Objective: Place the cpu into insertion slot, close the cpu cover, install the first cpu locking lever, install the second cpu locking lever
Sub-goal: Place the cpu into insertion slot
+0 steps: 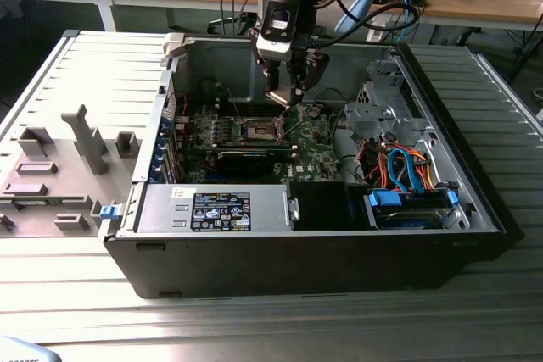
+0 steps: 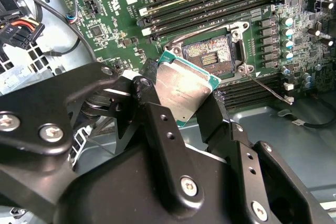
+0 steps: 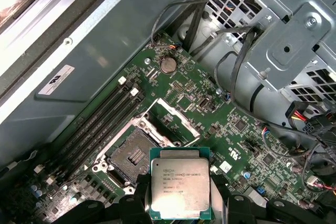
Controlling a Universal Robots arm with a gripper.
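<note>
While the jaws pinch the cpu (image 3: 181,190) by 2 opposite edges, the chip hangs above the open computer case (image 1: 254,252), just short of the insertion slot (image 3: 131,156) and not touching it. Step 1 of 4 looks unfinished. The slot's dark centre lies bare, the cpu cover (image 3: 181,117) is swung up off it, and a thin wire locking lever (image 2: 268,87) juts free beside the socket. Seating the chip, closing the cover and fastening both levers all appear left to do. The chip's metal top faces the first wrist view, away from the board. Being slightly oblong, it has a long axis, and its edges seem turned against the slot's sides. Beyond lie the green motherboard (image 1: 318,154), the case walls and the ribbed desk (image 1: 254,328).
</note>
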